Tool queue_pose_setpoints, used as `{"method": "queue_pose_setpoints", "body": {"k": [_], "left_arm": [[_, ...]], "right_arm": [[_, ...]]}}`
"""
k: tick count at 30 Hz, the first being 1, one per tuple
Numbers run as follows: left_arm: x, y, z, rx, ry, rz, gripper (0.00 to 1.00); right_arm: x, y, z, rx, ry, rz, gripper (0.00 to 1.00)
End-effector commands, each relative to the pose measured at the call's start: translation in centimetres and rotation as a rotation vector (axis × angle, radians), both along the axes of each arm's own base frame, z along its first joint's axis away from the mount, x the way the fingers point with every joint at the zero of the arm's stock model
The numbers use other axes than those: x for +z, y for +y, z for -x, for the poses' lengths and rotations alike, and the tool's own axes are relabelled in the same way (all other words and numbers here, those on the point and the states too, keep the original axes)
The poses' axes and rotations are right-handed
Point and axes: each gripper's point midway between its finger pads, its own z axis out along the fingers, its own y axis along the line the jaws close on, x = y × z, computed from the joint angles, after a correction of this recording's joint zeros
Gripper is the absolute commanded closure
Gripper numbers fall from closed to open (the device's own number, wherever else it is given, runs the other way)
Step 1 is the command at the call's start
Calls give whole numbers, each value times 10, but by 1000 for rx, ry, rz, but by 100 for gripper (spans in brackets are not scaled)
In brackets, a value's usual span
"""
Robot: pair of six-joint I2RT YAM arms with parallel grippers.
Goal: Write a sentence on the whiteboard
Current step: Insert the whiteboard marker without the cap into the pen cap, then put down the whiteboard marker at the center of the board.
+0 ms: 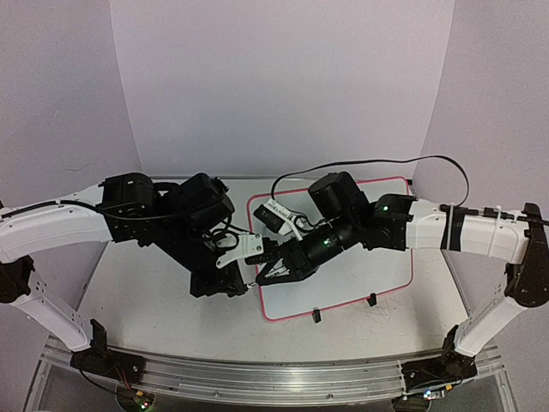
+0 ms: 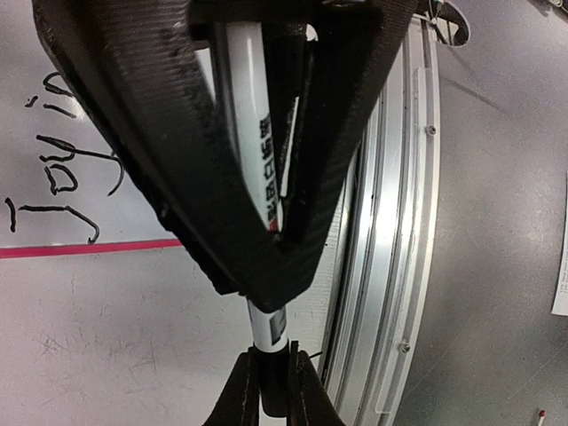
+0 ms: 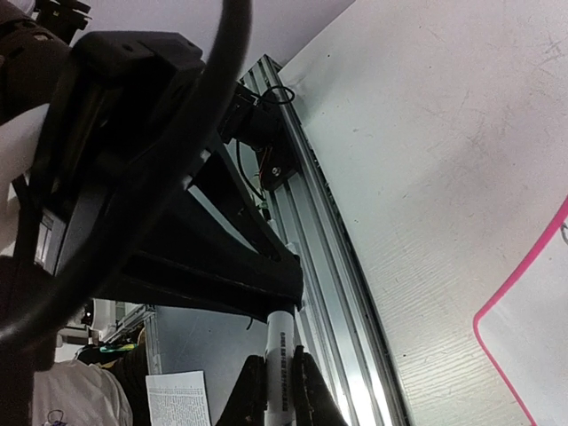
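Note:
The whiteboard [image 1: 377,257], white with a pink-red border, lies flat at the centre right of the table. In the left wrist view it [image 2: 53,106] carries black handwriting near its pink edge. It also shows in the right wrist view [image 3: 541,337]. Both grippers meet at the board's left edge and hold one marker [image 2: 248,133] from opposite ends. My left gripper [image 1: 249,259] [image 2: 271,390] is shut on the marker's black end. My right gripper [image 1: 262,276] [image 3: 280,395] is shut on its white barrel [image 3: 280,333]. The marker is hidden in the top view.
Two black clips [image 1: 316,315] [image 1: 371,300] sit on the board's near edge. A black and white labelled object [image 1: 279,213] is fixed to my right gripper. A black cable [image 1: 369,163] arcs over the board. The aluminium rail [image 2: 390,222] runs along the table's front edge.

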Motion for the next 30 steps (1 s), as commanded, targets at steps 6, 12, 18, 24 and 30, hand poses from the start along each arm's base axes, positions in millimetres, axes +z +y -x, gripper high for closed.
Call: {"method": "queue_pose_setpoints", "body": {"k": [6,12,18,24,30], "left_arm": [[118,-63,2,-77,-208,515,100],[102,-49,-3,-10,-215,488,100],[80,-21,-22,167,-227,450,68],[118,11,-23,276,-227,577,33],[183,64,-61,619,-326,746,31]], "right_arm": [[-14,63,34,83,20,-56,100],[-6,50,26,13,-55,-80,100],[-31,10,9,-111,-244,-98,100],[-50,-1,2,-155,-399,-111,100],[-69,37,-12,-261,-639,-21,100]]}}
